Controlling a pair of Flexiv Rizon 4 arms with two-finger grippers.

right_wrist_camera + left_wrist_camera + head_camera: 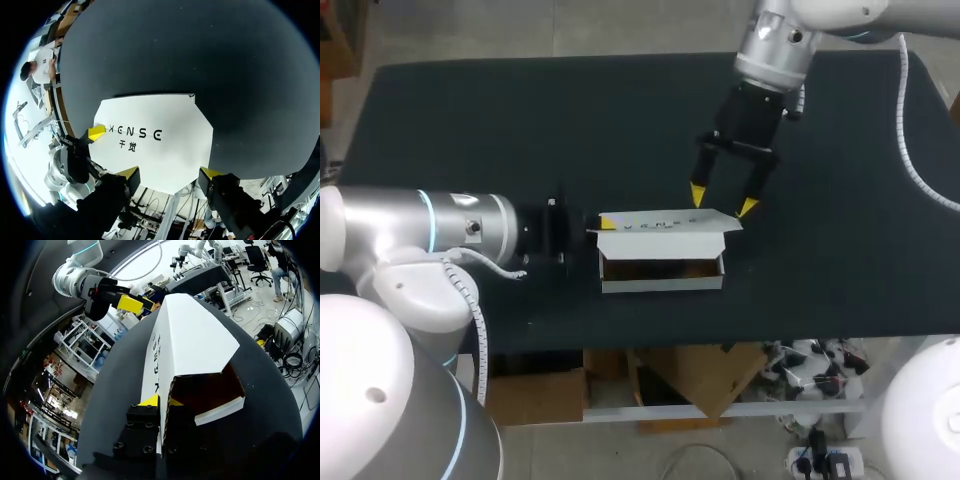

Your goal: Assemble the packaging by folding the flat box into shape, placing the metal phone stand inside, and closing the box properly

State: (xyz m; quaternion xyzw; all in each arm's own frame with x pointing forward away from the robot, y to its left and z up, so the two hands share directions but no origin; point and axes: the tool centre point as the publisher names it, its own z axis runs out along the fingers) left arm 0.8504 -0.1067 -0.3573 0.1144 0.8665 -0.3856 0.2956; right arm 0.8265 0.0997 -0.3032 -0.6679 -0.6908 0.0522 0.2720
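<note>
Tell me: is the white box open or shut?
Open: the lid of the box stands lifted, and the brown inside shows under it.

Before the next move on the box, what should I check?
1. Left hand clamped on the box at its end: ok.
2. Right hand open, over the lid: ok.
3. Box folded into shape, sitting on the table: ok.
4. Phone stand inside: cannot tell, interior is dark.
5. Lid closed: not ok, front is open.
</note>
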